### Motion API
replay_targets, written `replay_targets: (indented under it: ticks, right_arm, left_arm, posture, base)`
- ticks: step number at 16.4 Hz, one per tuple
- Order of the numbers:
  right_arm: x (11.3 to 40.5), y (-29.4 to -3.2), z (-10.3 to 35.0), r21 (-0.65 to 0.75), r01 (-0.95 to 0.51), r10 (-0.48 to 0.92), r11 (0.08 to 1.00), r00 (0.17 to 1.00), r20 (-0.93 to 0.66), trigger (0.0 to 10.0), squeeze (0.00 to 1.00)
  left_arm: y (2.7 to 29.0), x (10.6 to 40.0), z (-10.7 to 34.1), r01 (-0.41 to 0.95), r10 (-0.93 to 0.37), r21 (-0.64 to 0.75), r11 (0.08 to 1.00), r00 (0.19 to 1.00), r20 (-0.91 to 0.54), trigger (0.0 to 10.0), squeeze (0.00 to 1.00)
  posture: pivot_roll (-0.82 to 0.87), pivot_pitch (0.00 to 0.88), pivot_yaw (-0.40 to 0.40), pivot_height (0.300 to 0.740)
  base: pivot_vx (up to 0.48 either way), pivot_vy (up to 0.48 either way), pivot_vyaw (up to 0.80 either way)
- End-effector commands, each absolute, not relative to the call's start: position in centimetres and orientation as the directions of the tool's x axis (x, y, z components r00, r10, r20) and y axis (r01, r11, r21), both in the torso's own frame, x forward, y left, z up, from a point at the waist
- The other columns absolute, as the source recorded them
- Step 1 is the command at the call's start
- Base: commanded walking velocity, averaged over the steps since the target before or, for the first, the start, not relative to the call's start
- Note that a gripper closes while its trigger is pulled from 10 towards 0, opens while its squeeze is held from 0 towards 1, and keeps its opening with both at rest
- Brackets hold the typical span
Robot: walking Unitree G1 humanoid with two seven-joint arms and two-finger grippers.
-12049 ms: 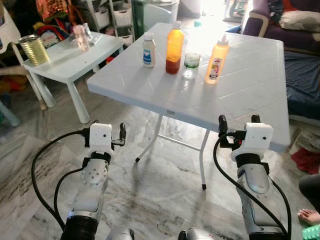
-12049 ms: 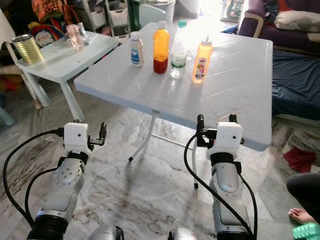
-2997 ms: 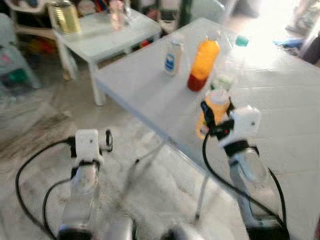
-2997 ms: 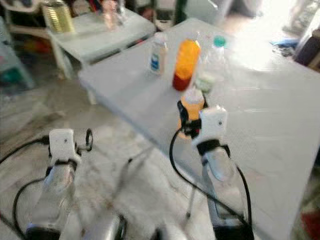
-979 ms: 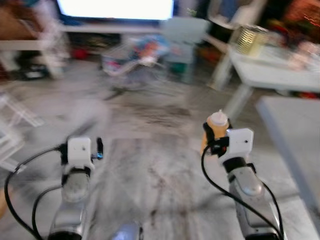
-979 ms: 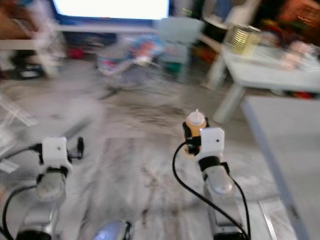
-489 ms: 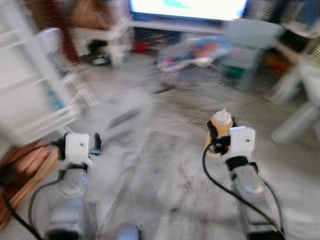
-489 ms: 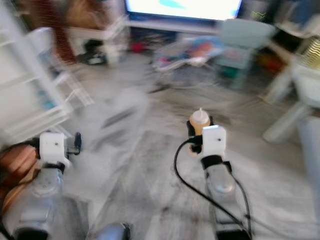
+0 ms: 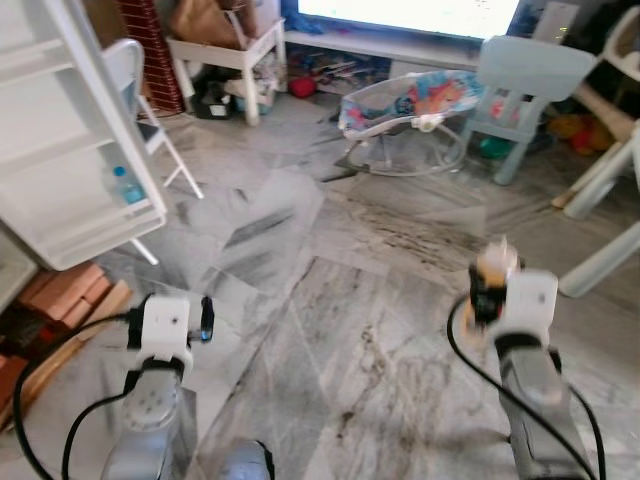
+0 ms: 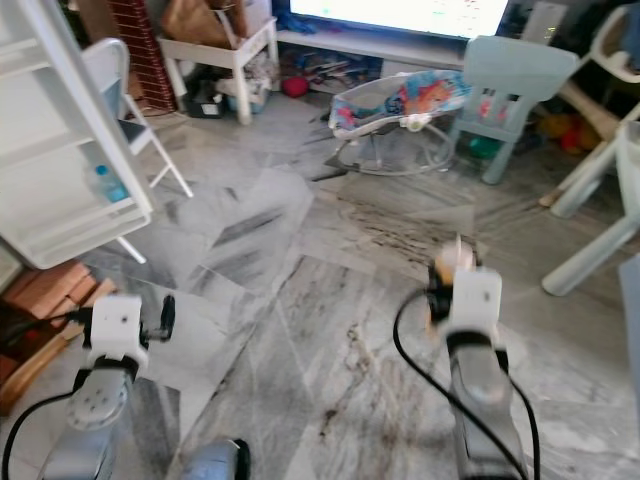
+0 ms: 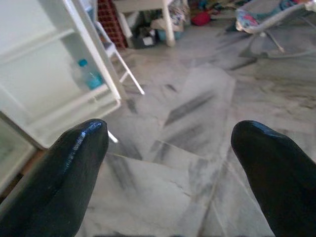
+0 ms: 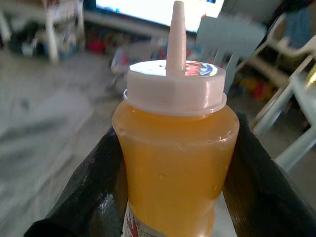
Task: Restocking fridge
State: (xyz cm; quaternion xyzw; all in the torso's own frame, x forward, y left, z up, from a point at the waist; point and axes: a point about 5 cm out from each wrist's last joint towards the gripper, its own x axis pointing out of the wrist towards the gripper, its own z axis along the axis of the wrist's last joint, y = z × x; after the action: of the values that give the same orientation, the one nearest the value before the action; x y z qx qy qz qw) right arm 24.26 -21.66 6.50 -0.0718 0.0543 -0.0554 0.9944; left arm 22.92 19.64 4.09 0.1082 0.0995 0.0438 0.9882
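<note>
My right gripper [image 9: 486, 292] is shut on an orange squeeze bottle [image 12: 175, 158] with a white nozzle cap, held upright above the marble floor. Its black fingers [image 12: 91, 197] press both sides of the bottle [image 9: 494, 263]. My left gripper [image 11: 170, 148] is open with nothing between its fingers, low at the left [image 9: 204, 320]. The open white fridge door [image 9: 70, 150] stands at the far left. A clear bottle with a blue cap [image 9: 125, 186] sits on its lower shelf [image 11: 89, 78].
A white folding chair [image 9: 140, 90] stands just behind the fridge door. A baby bouncer [image 9: 410, 100] and a pale blue child's chair [image 9: 530, 75] are farther back. White table legs [image 9: 600, 260] are at the right, bricks and planks [image 9: 60, 300] at the lower left.
The whole view has swung left and sharpened, so the fridge door now shows large at the left. The right gripper still holds the orange bottle; the left stays open.
</note>
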Motion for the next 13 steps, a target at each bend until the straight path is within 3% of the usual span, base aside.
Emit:
replay_targets:
  ticks: [1,6,9,11,13]
  right_arm:
    - [23.7,-20.3,6.5,-0.137,0.046,-0.060,0.989,0.994,-0.096,10.0,0.00]
    - [23.9,-19.8,6.9,-0.060,0.202,-0.205,0.978,0.977,-0.053,10.0,0.00]
    - [24.4,-19.7,7.0,-0.084,0.211,-0.214,0.974,0.976,-0.040,10.0,0.00]
    - [24.6,-19.0,7.0,-0.002,0.166,-0.166,0.986,0.985,-0.047,10.0,0.00]
    - [24.3,-18.7,6.7,-0.071,0.161,-0.165,0.984,0.985,-0.053,10.0,0.00]
  left_arm:
    - [19.9,22.4,4.3,-0.054,0.096,0.227,0.972,0.979,-0.181,10.0,0.00]
    - [20.7,22.0,4.3,-0.082,0.125,0.240,0.967,0.978,-0.169,10.0,0.00]
    - [20.9,23.3,5.1,-0.064,0.101,0.248,0.967,0.985,-0.140,10.0,0.00]
    - [20.4,23.8,5.4,-0.055,0.090,0.238,0.970,0.986,-0.139,10.0,0.00]
    - [19.6,23.5,5.3,-0.038,0.073,0.231,0.972,0.986,-0.147,10.0,0.00]
  posture:
    - [0.10,0.067,-0.039,0.740]
    - [0.10,0.031,-0.013,0.740]
    - [0.09,0.037,-0.004,0.740]
    - [0.08,0.061,-0.011,0.740]
    - [0.07,0.074,-0.033,0.740]
  base:
    - [0.000,0.000,0.00]
    - [0.000,0.000,0.00]
    - [0.000,0.000,0.00]
    - [0.000,0.000,0.00]
    - [0.000,0.000,0.00]
